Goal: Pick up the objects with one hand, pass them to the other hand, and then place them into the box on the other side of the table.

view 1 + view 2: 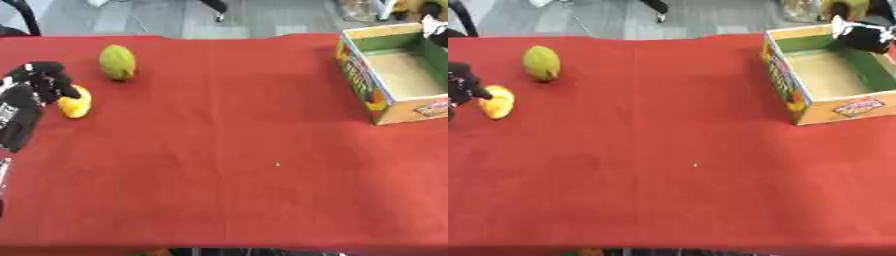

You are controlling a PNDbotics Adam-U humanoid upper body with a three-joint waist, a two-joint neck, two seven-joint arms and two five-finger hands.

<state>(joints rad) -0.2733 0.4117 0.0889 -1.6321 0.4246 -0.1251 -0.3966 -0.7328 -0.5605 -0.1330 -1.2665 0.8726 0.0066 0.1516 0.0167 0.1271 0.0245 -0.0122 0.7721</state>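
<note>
1. At the left edge of the frame the left hand [39, 82] is held above the red tablecloth [227, 150], its dark fingers curled down above the yellow fruit [75, 103]. The fruit looks to rest on the cloth, with the fingers above it, only overlapping its upper left side in the view. The hand is still well above it, so I judge that no grasp is being formed yet.

2. To do this step well, the fingers should wrap under the fruit's widest part before any lift, since a rounded fruit is likely to roll out of a fingertip pinch.

3. Just up and to the right, in the upper left of the frame, lies the green fruit [117, 62], apart from the yellow one. The hand should rise straight up so that it does not knock this one away.

4. The middle of the frame is open cloth; this looks the sensible place for the pass between hands.

5. In the upper right stands the cardboard box [826, 111], open at the top, nothing showing on its floor.

6. At its far right wall the right hand [866, 35] shows as a black and white shape; its fingers cannot be made out. It needs to go down into the box to set a fruit there.
</note>
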